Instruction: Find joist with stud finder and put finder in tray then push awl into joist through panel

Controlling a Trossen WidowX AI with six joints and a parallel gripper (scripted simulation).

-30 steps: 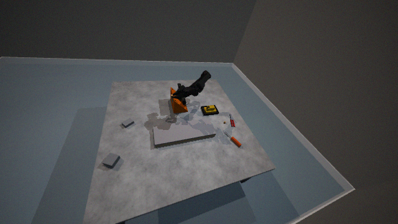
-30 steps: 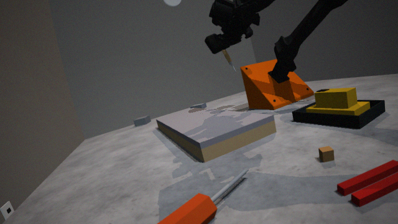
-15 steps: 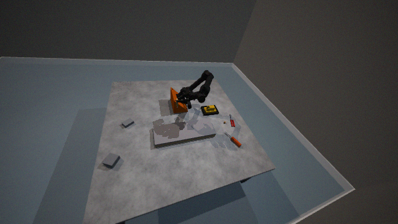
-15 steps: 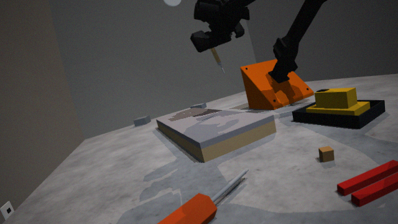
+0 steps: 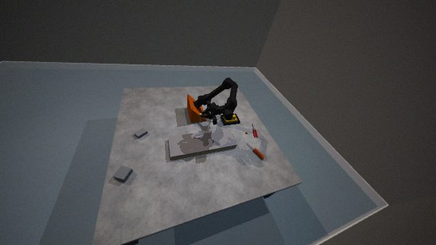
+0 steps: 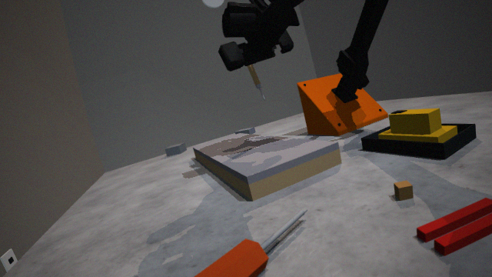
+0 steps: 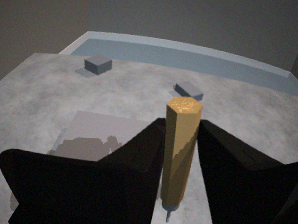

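Awl (image 5: 200,114) (image 6: 254,77) (image 7: 181,150): please, where is it now?

It is in the gripper (image 5: 205,115) (image 6: 251,58) (image 7: 181,127). The jaws are clenched on its wooden handle, one finger at each side. In the exterior view the metal point goes downward, a little tilted to the right, and is well apart from the panel (image 5: 218,137) (image 6: 284,158) (image 7: 95,122).

And where is this panel?

It lies flat on the bench (image 5: 153,204) (image 6: 115,204) (image 7: 50,90). Seen from the top, it is on the near side of the gripper, with shadows across its upper face.

Did the stud finder (image 5: 233,118) (image 6: 415,121) go in the tray (image 5: 223,122) (image 6: 407,148)?

Yes, the yellow tool sits inside the black tray. In the top view this is on the right, beyond the panel. The orange wedge (image 5: 191,110) (image 6: 317,100), which carries the arm (image 5: 235,93) (image 6: 369,31), is to the left of the tray.

What else do you see, farther outward?

In the same top view, a small wooden cube (image 5: 246,133) (image 6: 403,191), red-handled pliers (image 5: 254,129) (image 6: 457,221) and an orange-handled screwdriver (image 5: 258,153) (image 6: 238,258) lie at the right. Two grey blocks are at the left, one near (image 5: 123,173) (image 6: 176,149) (image 7: 98,65) and one farther (image 5: 140,133) (image 6: 246,131) (image 7: 189,90).
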